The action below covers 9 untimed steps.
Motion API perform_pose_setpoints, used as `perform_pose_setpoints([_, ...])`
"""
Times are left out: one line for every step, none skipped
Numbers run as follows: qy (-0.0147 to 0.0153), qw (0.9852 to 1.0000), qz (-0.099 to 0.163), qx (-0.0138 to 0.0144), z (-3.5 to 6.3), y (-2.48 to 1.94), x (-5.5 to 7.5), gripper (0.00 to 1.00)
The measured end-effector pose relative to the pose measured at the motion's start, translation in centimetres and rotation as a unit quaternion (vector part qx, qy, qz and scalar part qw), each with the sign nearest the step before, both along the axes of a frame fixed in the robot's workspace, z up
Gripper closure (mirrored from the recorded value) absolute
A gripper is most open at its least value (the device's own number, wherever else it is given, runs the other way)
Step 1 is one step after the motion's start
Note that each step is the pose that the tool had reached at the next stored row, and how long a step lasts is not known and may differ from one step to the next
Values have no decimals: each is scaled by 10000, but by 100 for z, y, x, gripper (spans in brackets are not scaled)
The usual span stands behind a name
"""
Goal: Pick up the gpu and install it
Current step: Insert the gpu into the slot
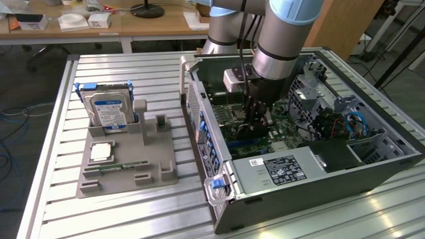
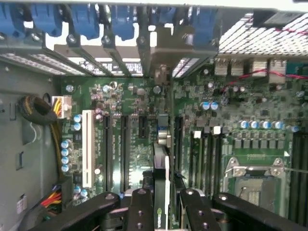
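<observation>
**Bright Even Light, Glare on Metal, Shade Inside the Case**

The table (image 1: 119, 214) was lit brightly and evenly from above. Soft glare was thrown off its aluminium slats, strongest toward the near corner at the exterior view's right. The inside of the computer case (image 1: 196, 115) was shaded by the arm (image 1: 279, 45). In the wrist view, the vent slots (image 2: 110, 65) were burnt out to white and the motherboard (image 2: 130, 96) was lit flatly. The gripper (image 2: 162, 202) and the gpu (image 2: 161, 159) clamped in it were rendered dark.

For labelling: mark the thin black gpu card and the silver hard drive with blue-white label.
thin black gpu card (image 2: 161, 173): wrist view, edge facing the camera.
silver hard drive with blue-white label (image 1: 109, 112): exterior view, on the label.
</observation>
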State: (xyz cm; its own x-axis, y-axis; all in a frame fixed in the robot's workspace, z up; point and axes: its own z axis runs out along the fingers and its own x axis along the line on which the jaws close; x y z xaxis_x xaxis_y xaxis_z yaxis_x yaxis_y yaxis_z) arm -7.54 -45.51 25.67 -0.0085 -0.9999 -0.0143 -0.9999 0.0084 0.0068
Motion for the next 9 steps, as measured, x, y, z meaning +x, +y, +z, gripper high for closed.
perform_pose_setpoints([14,10000,-1,-5,13,-1,0,74])
perform_pose_setpoints([26,10000,-1,-6,18,-2,1,74])
perform_pose_setpoints([32,10000,-1,-7,18,-2,2,74])
perform_pose_setpoints([44,10000,-1,-9,18,-2,6,74])
perform_pose_setpoints([55,10000,-2,-13,19,-2,9,74])
perform_pose_setpoints([57,10000,-3,-14,20,-3,13,74])
perform_pose_setpoints([59,10000,-4,-14,20,-2,24,74])
perform_pose_setpoints([62,10000,-3,-14,20,-2,46,74])
perform_pose_setpoints([63,10000,-3,-14,19,-2,59,74])
